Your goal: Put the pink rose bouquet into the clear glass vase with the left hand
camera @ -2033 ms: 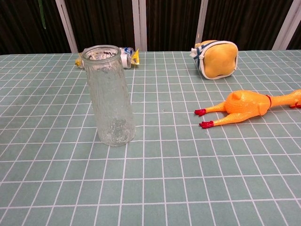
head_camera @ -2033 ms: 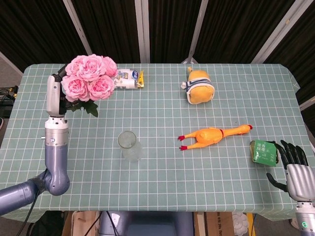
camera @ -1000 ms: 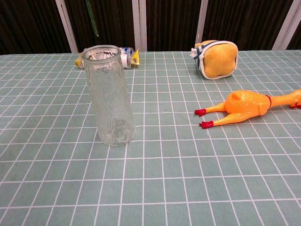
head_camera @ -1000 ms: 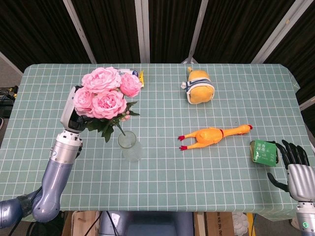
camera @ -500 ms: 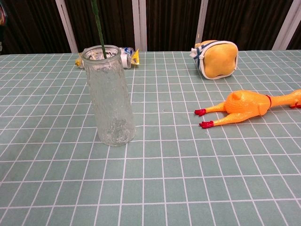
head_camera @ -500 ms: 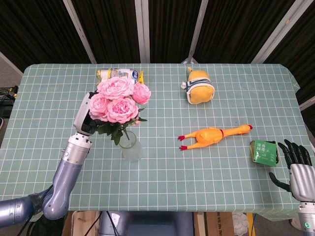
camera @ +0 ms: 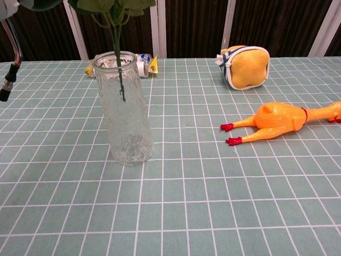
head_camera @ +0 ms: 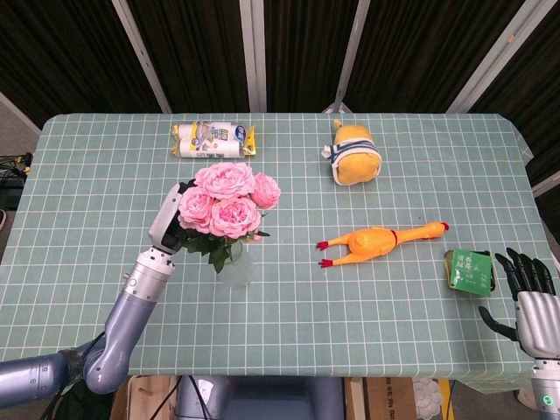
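My left hand [head_camera: 170,224] grips the pink rose bouquet [head_camera: 229,200] by its leafy base, holding it upright over the clear glass vase [head_camera: 238,273]. In the head view the blooms hide most of the vase. The chest view shows the vase [camera: 126,117] standing upright, with the green stem [camera: 120,80] reaching down through its mouth to about a third of its depth and the leaves [camera: 114,6] above the rim. My right hand [head_camera: 528,289] hovers at the table's near right corner with its fingers spread, holding nothing.
A green can [head_camera: 470,269] lies just left of my right hand. A rubber chicken [head_camera: 378,241] lies right of the vase. A yellow plush bag [head_camera: 354,156] and a snack packet [head_camera: 213,137] sit toward the far edge.
My left hand has carried the bouquet rightward and down from the far left. The stem, earlier above the vase, now dips inside its mouth. The right hand has barely moved.
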